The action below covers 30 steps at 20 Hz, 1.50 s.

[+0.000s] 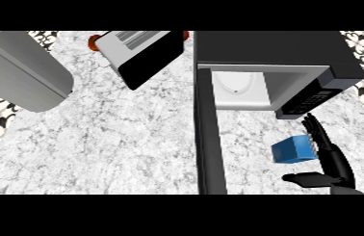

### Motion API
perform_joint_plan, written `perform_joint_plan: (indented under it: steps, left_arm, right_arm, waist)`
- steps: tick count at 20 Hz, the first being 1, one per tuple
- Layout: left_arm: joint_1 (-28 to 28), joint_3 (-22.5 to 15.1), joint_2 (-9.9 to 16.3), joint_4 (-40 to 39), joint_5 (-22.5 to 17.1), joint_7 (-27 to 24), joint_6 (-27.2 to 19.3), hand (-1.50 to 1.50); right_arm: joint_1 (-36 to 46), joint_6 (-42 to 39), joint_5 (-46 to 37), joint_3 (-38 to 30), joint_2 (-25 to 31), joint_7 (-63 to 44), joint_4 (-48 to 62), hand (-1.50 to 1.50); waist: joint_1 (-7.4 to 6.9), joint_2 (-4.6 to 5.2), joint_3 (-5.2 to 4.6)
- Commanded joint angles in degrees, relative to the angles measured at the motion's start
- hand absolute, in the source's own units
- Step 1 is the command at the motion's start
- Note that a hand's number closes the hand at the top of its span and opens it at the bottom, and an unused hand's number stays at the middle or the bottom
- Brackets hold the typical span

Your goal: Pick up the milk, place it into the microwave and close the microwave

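A white-and-grey marbled counter [107, 143] carried a black microwave [284, 52] at the upper right, its door [210, 134] swung wide open, while a grey rounded appliance [32, 71] sat at the upper left. The blue milk carton [293, 150] stood on the counter in front of the microwave's opening. The right hand [332, 167] was just beside it, fingers straight and spread from the thumb, gripping nothing.

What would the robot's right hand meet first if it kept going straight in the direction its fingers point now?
Probably the microwave: the right hand points up the view at its control panel. The milk lies beside the hand; depth is unclear.
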State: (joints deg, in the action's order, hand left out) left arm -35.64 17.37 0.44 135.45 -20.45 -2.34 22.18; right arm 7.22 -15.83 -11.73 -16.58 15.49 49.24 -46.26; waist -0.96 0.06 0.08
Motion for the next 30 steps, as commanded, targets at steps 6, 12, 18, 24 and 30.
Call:
perform_joint_plan:
  steps: [6, 12, 18, 24, 30]
  left_arm:
    - [0.18, 1.81, 0.18, -0.57, -2.33, -3.31, 2.21, -1.50]
    - [-3.04, 2.10, -0.05, 3.35, -4.87, -1.39, 2.52, -1.50]
    - [-2.79, 4.26, 0.83, 1.83, -6.66, -2.30, 3.24, -1.50]
    - [-2.15, 2.49, -0.39, 1.31, -4.74, -1.94, 2.51, -1.50]
    - [-0.05, 3.65, -0.41, 0.66, -5.26, -0.65, 1.92, -1.50]
  right_arm:
    - [5.07, -1.64, -1.97, 1.90, 0.70, 12.69, 13.53, 1.50]
    - [5.67, 3.03, -2.95, 3.29, 0.47, 16.60, 11.63, 1.50]
    - [8.19, 9.29, 0.16, -0.60, -1.65, 17.60, 16.63, 1.50]
    - [10.71, 8.10, 0.86, -0.99, -1.88, 18.36, 19.91, 1.50]
    - [6.15, 0.72, 3.79, 3.61, -6.58, 11.48, 6.79, 1.50]
  waist:
    - [-0.09, 0.04, 0.01]
    - [0.05, -0.14, -0.02]
    - [-0.29, 0.03, 0.03]
    - [-0.07, 0.01, 0.00]
    - [1.11, -0.39, -0.14]
